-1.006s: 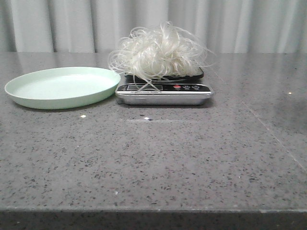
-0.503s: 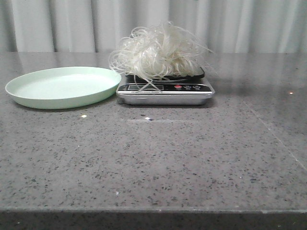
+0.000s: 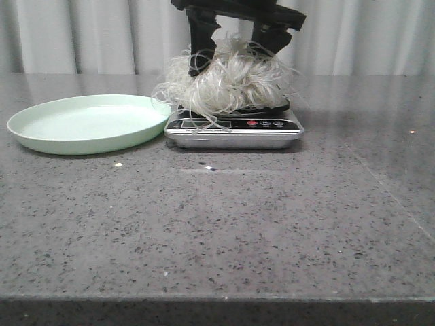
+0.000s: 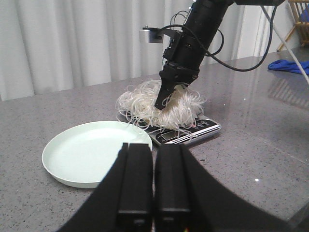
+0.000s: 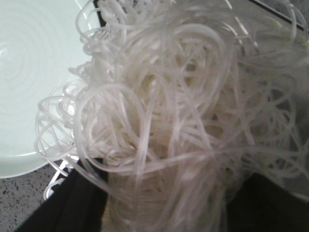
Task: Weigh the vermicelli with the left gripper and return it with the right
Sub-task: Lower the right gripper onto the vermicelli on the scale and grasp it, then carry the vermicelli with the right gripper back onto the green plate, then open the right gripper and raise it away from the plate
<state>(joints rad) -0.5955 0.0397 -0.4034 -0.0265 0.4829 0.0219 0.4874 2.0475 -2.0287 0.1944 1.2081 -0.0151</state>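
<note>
A grey speckled stone counter [image 3: 224,231] fills the foreground, its polished top catching soft, even light and faint reflections. Behind it hangs a pale pleated curtain [image 3: 81,34] across the whole back. In the left wrist view, a blue cloth [image 4: 288,65] lies on the counter at the far edge, with a wooden folding frame [image 4: 299,17] standing behind it.

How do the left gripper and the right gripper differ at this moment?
The left gripper is shut and empty, held back from the scale; the right gripper is open, its fingers pushed down into the vermicelli on the scale. The left gripper is out of the front view; the right gripper shows there. Both are black.
</note>
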